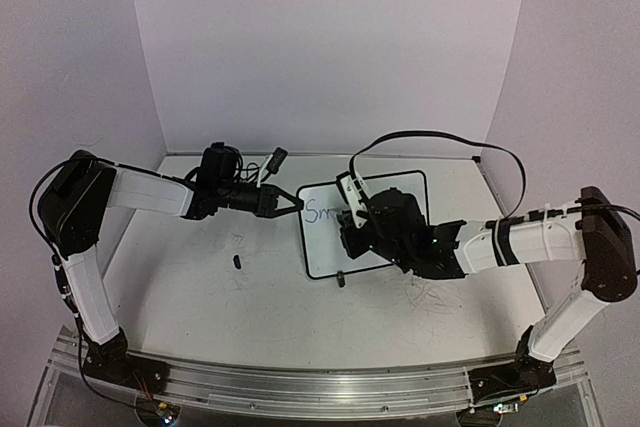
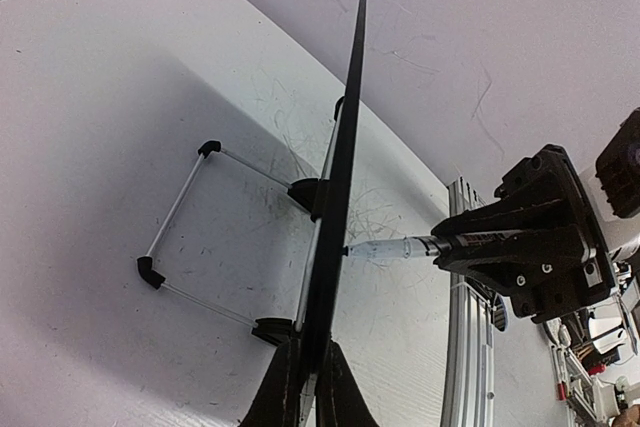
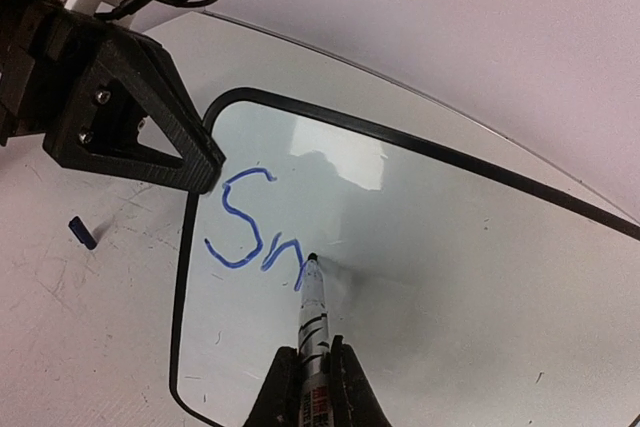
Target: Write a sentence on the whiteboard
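The whiteboard (image 1: 400,192) stands tilted on the table, near the centre. My left gripper (image 1: 292,202) is shut on its left edge; in the left wrist view the board (image 2: 345,147) is edge-on, its black frame pinched between my fingers at the left gripper (image 2: 308,387). My right gripper (image 3: 315,372) is shut on a marker (image 3: 314,317) whose tip touches the board (image 3: 450,277). Of the sentence (image 3: 245,232), only blue "Sm" strokes show at the upper left. From the left wrist, the marker (image 2: 390,247) meets the board's face.
The board's wire stand (image 2: 180,207) and black feet (image 2: 305,192) rest on the scuffed tabletop. A small dark cap (image 1: 238,261) lies left of the board. An aluminium rail (image 2: 465,327) runs along the table's near edge. White walls enclose the back and sides.
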